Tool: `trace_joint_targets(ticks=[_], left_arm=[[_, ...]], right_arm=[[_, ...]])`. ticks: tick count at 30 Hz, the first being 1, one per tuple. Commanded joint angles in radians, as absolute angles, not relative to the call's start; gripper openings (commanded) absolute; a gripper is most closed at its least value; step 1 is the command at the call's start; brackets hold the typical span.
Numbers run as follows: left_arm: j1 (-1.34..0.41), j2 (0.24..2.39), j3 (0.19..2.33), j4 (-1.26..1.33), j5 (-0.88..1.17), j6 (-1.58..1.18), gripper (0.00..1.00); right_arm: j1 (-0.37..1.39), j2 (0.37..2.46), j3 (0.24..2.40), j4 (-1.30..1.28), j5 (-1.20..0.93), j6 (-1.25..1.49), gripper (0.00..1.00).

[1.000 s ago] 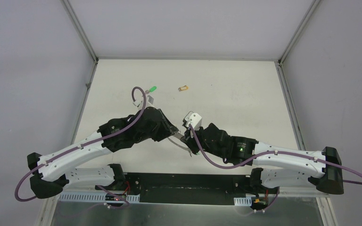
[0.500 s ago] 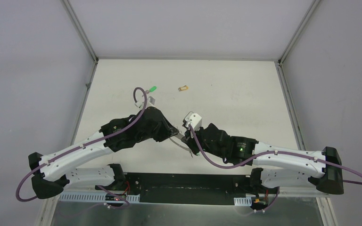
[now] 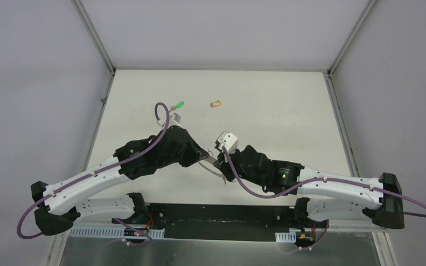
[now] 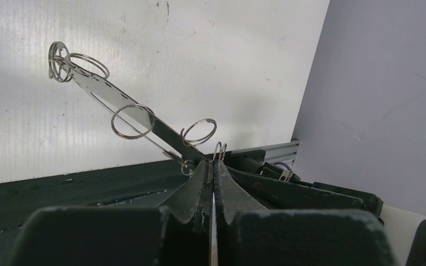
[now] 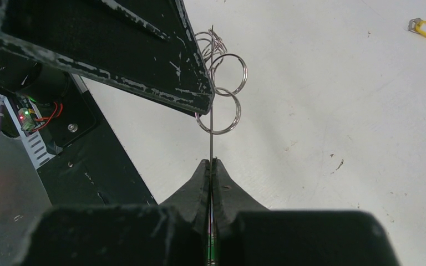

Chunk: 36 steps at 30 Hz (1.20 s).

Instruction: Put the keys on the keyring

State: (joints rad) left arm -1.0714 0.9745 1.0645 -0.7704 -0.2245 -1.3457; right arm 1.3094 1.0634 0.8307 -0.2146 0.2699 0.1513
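now left claw [image 4: 213, 166] and right claw [image 5: 211, 164] clamp the keyring [image 4: 97, 85] (ringed strip)

White arms [image 3: 83, 183], black joints, purple cables [image 3: 168, 117], scuffed black fingers [image 5: 197, 185].

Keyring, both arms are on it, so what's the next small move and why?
Probably ease the right gripper open. It and the left gripper are both shut on the keyring, while the green key and yellow key lie loose on the table. One arm has to come free to fetch a key.
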Motion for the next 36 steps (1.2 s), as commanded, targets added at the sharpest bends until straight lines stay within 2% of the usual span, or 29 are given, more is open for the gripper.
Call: trace_joint_targets(ticks=[1,10,22,36], left_arm=[[-1.063,0.954,1.075,-0.743,-0.211,-1.309,0.0],[-1.063,0.995,1.17,-0.752,-0.155,-1.059,0.0],[-1.063,1.155,1.328,-0.861,0.048,-0.738,0.0],[-1.064,1.117,1.34,-0.97,-0.096,-0.683,0.0]], right_arm=[[1.309,1.054,0.867,-0.155,0.27,0.157,0.0],[1.31,1.055,0.874,-0.155,0.267,0.157,0.0],[1.31,1.037,0.87,-0.148,0.267,0.152,0.0],[1.31,1.038,0.867,-0.143,0.26,0.141,0.0]])
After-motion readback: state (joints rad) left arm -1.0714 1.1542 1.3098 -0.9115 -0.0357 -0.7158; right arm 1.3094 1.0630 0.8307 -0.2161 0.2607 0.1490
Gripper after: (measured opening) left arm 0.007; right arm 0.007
